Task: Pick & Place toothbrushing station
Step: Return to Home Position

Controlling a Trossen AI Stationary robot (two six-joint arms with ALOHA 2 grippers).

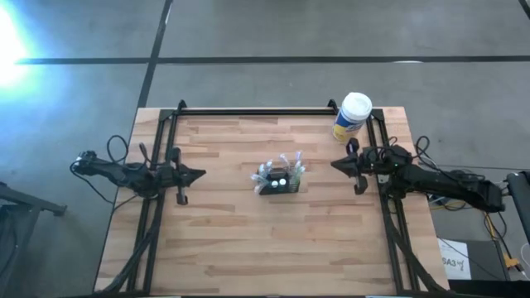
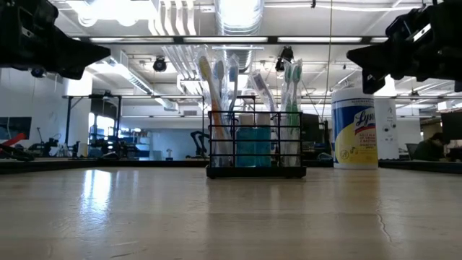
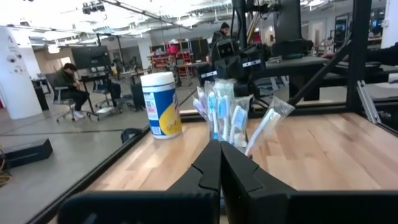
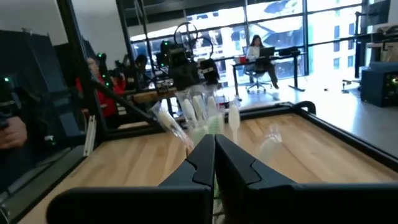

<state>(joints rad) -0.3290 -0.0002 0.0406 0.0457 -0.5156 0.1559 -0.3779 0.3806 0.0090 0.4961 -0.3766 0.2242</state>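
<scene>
High view, toothbrushing station (image 1: 278, 184): it sits mid-table (image 1: 248, 240), between my two arms. Its long axis runs left to right, roughly along the line joining my fingertips.
High view, left gripper (image 1: 201, 174): it is at the left side and points right at the station's left end, well apart from it.
High view, right gripper (image 1: 334, 164): it is at the right side and points left at the station's right end. I judge it the nearer of the two, though it is not touching.
High view, yellow canister (image 1: 352, 116): it stands in the far right corner, apart from the station.
Low view, station: it stands flat on the wood with its open top up. The toothbrushes (image 2: 220, 108) stand upright in it, heads up, fanning slightly outward. Both my arms hang above table level at either side, clear of the brush heads.
Left wrist view, fingers: my left pair is pressed together with nothing between. The brushes rise straight ahead past the tips, which hide most of the mesh box.
Right wrist view, fingers: my right pair is likewise pressed together and empty, with the brushes dead ahead.
Coming move, my judgement: each arm should draw straight back along its own pointing line, away from the station's ends, with no sideways sweep across the brush heads.
</scene>
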